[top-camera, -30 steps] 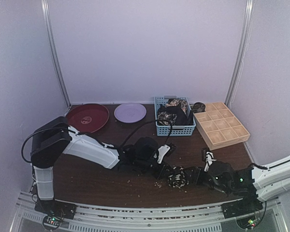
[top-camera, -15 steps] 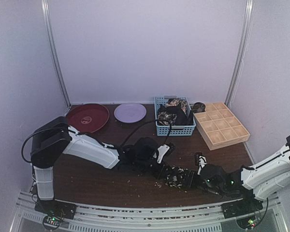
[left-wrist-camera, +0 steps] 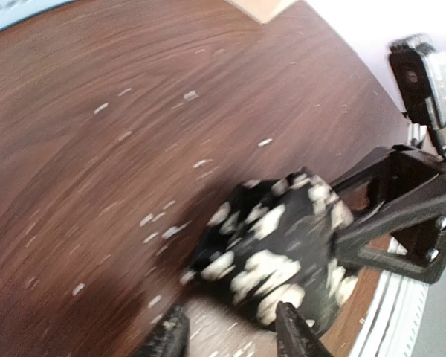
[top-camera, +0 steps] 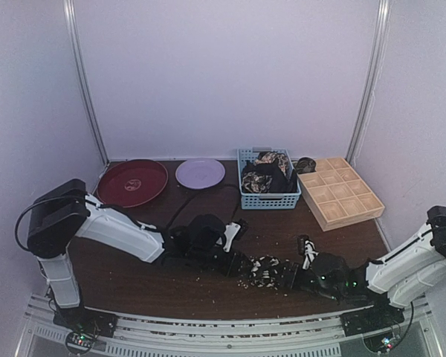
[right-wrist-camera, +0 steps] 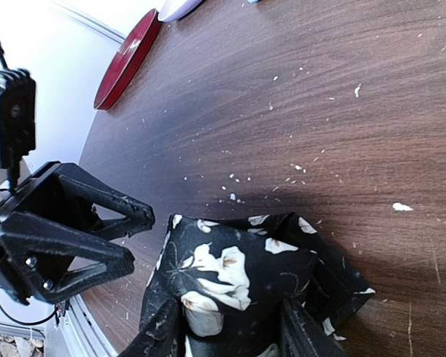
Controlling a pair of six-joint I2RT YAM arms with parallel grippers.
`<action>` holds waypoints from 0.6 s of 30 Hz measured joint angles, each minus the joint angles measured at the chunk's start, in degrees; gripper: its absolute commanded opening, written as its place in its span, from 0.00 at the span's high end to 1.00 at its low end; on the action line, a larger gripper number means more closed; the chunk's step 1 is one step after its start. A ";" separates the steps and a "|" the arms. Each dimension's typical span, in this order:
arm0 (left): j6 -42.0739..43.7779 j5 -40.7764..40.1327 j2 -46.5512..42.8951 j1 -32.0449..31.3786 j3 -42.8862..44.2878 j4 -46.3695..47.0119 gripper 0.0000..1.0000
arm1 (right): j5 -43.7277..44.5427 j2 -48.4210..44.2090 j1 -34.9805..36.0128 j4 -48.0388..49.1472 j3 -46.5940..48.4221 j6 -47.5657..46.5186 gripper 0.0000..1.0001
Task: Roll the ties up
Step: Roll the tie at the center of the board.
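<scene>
Where right pincer (right-wrist-camera: 230, 318) grips, tie (right-wrist-camera: 234, 260) bunches.

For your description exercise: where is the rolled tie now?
Top view: the rolled tie lies near the table's front edge, right of centre, between the left gripper and right gripper.

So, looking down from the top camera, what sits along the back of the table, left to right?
Red plate → purple plate → blue basket → wooden tray.
</scene>
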 measured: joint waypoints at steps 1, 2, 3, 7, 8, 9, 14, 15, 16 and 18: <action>-1.09 -0.02 -0.92 0.50 -1.70 0.50 0.49 | -0.39 0.50 -0.07 0.79 -0.02 -0.02 0.55; -2.34 0.02 -1.62 1.03 -3.48 1.53 0.45 | -0.74 0.98 -0.09 1.49 -0.02 0.00 0.55; -3.39 0.02 -2.23 1.40 -5.29 2.58 0.41 | -1.05 1.55 -0.26 2.23 -0.02 0.02 0.56; -8.50 0.48 -3.23 2.25 -10.86 6.73 0.31 | -2.32 3.85 -0.33 5.14 0.00 0.24 0.57; -9.99 0.81 -3.17 2.25 -11.67 7.65 0.29 | -2.49 4.46 -0.33 5.90 -0.02 0.35 0.57; -11.13 1.18 -3.15 2.25 -12.09 8.94 0.27 | -2.71 5.16 -0.39 6.80 0.00 0.42 0.58; -16.90 3.54 -0.98 2.25 -12.09 16.46 0.21 | -3.78 7.13 -0.96 9.79 -0.04 0.76 0.59; -18.45 4.17 0.07 2.25 -12.09 18.49 0.20 | -3.98 7.37 -1.09 10.19 -0.04 0.76 0.59; -19.78 4.81 1.01 2.25 -12.09 20.17 0.20 | -4.15 7.48 -1.18 10.43 -0.04 0.79 0.59; -21.73 5.64 2.49 2.25 -12.09 23.08 0.20 | -4.50 7.63 -1.36 10.93 -0.15 0.76 0.61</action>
